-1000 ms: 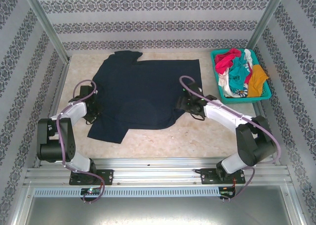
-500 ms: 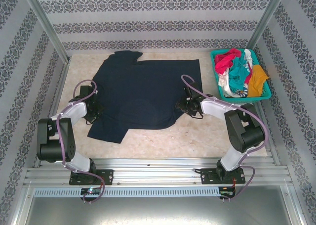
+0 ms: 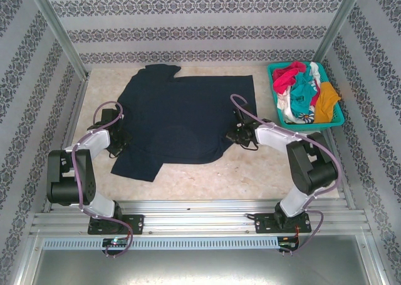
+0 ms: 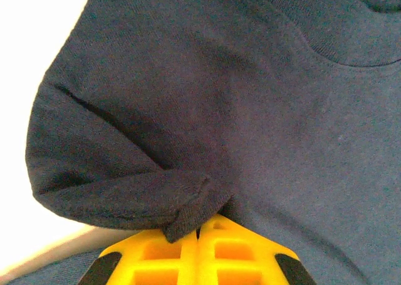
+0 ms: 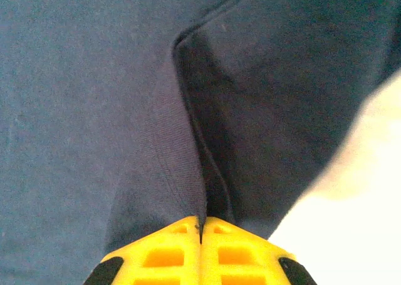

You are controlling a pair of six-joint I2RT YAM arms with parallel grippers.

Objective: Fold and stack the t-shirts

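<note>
We judge: early | navy shirt [image 3: 182,116] spread on tabletop [image 3: 250,172], unfolded | left end effector [image 4: 199,227], right end effector [image 5: 200,227] each clamped on its edge | other shirts [image 3: 304,91] wait in basket [image 3: 313,124], nothing stacked

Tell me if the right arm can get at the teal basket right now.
Probably yes: the teal basket sits close to the right gripper, with bare table between. But that gripper is shut on an edge of the navy t-shirt, so it must release first.
</note>
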